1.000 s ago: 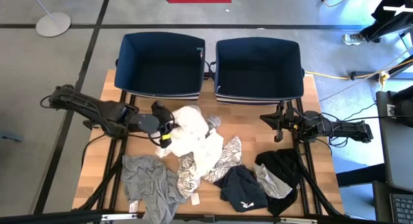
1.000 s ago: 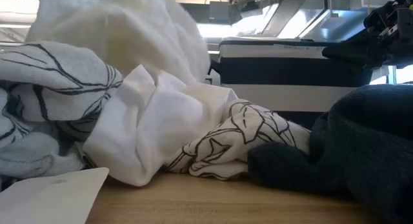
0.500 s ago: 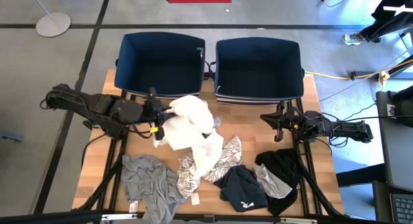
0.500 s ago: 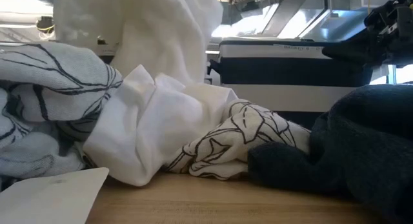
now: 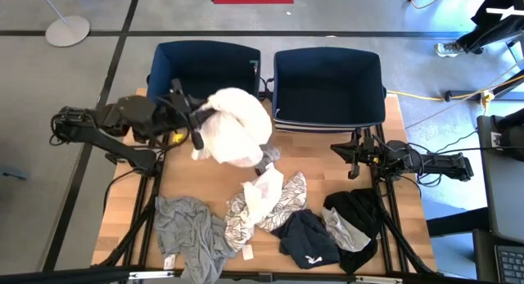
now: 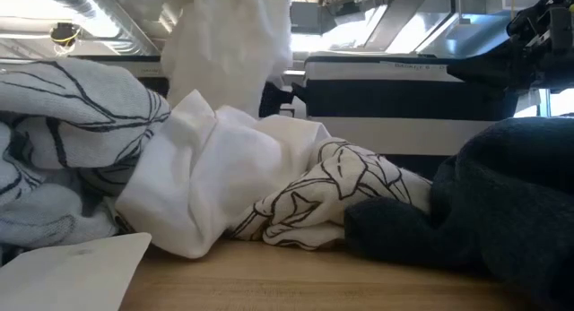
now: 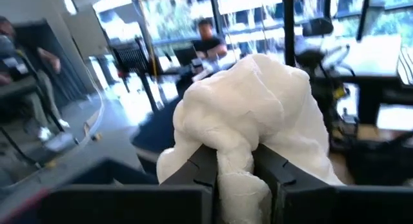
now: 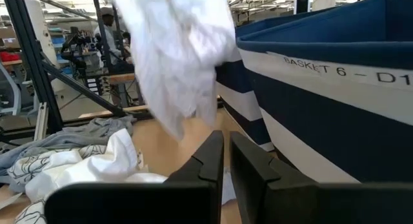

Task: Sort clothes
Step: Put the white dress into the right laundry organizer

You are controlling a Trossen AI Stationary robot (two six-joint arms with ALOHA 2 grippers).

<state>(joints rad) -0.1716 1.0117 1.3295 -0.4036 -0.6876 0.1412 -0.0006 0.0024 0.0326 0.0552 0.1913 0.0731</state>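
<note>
My left gripper (image 5: 195,127) is shut on a white garment (image 5: 237,128), held up over the table's far left part, just in front of the left navy bin (image 5: 205,83). The garment also shows in the left wrist view (image 7: 258,108), the low view (image 6: 233,42) and the right wrist view (image 8: 181,56). More clothes lie on the table: a white piece (image 5: 266,190), a white one with grey pattern (image 5: 286,200), a grey one (image 5: 192,231), a navy one (image 5: 307,239) and a black one (image 5: 356,210). My right gripper (image 5: 354,161) is shut and empty at the right. My left gripper pinches a bunched fold of the white garment (image 7: 236,179) between its two fingers (image 7: 205,167). The fingers come roughly level from the table's left side. The garment bulges beyond the fingertips and hangs below them, slack, its lower end (image 8: 175,124) clear of the table.
The right navy bin (image 5: 327,87) stands beside the left one at the table's far edge. A small grey sock (image 5: 270,155) lies near the table's middle. People stand in the room beyond the table.
My left gripper has risen and gone toward the table's far edge and the left bin, still shut on the white garment. The garment has been lifted off the pile and hangs clear. The other white piece has stayed on the table.
</note>
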